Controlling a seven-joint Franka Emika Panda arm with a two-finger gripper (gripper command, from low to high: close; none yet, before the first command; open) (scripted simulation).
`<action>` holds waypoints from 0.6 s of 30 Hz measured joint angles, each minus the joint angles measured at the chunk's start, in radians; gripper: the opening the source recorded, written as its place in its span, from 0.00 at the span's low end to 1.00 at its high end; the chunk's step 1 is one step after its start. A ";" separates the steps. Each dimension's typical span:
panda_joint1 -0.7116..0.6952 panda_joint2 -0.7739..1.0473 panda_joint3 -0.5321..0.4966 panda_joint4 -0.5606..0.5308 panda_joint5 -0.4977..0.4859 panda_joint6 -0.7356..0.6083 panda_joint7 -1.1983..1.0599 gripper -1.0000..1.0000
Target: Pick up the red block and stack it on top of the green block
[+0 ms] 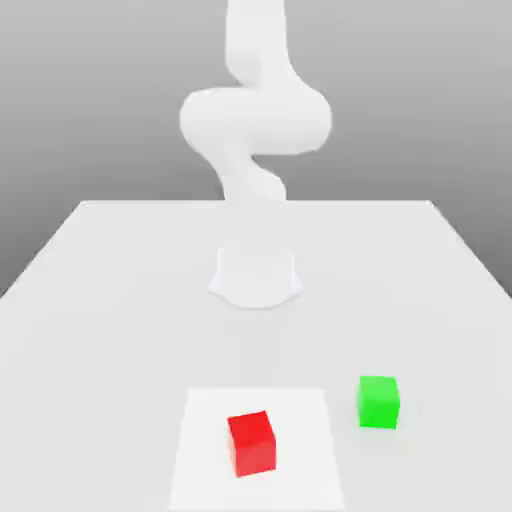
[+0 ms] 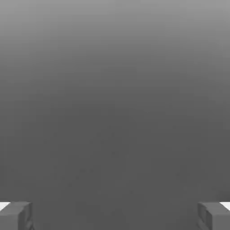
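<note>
The red block (image 1: 251, 443) sits on the table near its front edge, on a paler square patch (image 1: 205, 440). To the exterior view's right of it, a short gap away and slightly farther back, stands the green block (image 1: 379, 402). Both cubes rest flat and apart from each other. In the hand view my gripper (image 2: 115, 216) is open, its two grey fingertips (image 2: 15, 215) spread wide with nothing between them and only grey backdrop behind. Neither cube appears in the hand view. In the exterior view the arm rises out of the picture's upper edge, so the gripper is not seen there.
The white arm (image 1: 255, 120) rises from its round base (image 1: 256, 275) at the middle of the white table (image 1: 110, 300). The table's far edge runs behind the base, with grey backdrop beyond.
</note>
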 joint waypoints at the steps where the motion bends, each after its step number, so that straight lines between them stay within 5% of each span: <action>1: 0.006 0.039 -0.006 -0.015 0.002 0.019 -0.014 0.50; 18: 0.058 0.659 -0.062 -0.248 0.034 0.323 -0.228 0.50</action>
